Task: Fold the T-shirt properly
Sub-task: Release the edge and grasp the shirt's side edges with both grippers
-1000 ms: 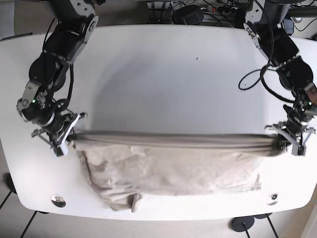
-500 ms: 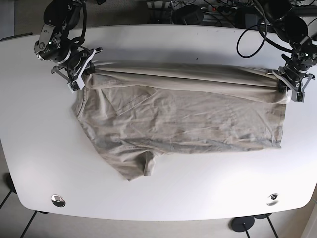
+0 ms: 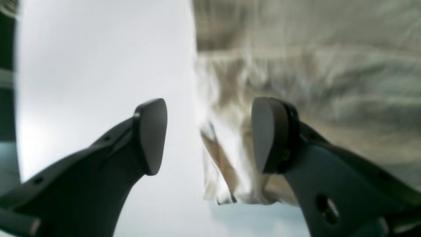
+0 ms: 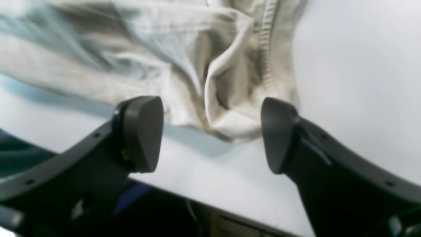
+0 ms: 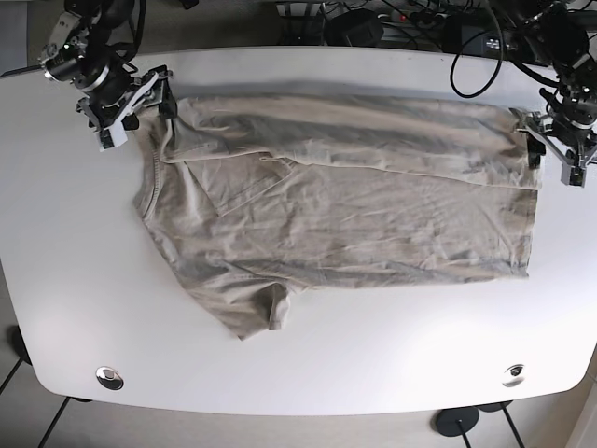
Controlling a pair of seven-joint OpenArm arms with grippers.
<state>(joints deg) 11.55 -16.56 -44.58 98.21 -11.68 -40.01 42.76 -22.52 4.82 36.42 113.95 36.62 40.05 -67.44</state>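
End effectors [image 5: 562,147] gape beside T-shirt [image 5: 345,205], cables [image 5: 373,19] behind.

Spread across the far half of the table [image 5: 308,373]: the T-shirt [image 5: 354,215], top edge folded over along the far side, one sleeve trailing toward the near edge at base-view left. At the shirt's far left corner in that view, the right gripper [image 5: 131,101], jaws apart, just off the cloth [image 4: 210,85]. At the opposite end, the left gripper [image 5: 560,149], jaws likewise parted, straddling the shirt's side edge [image 3: 296,65]. Behind the table, cables [image 5: 373,23].
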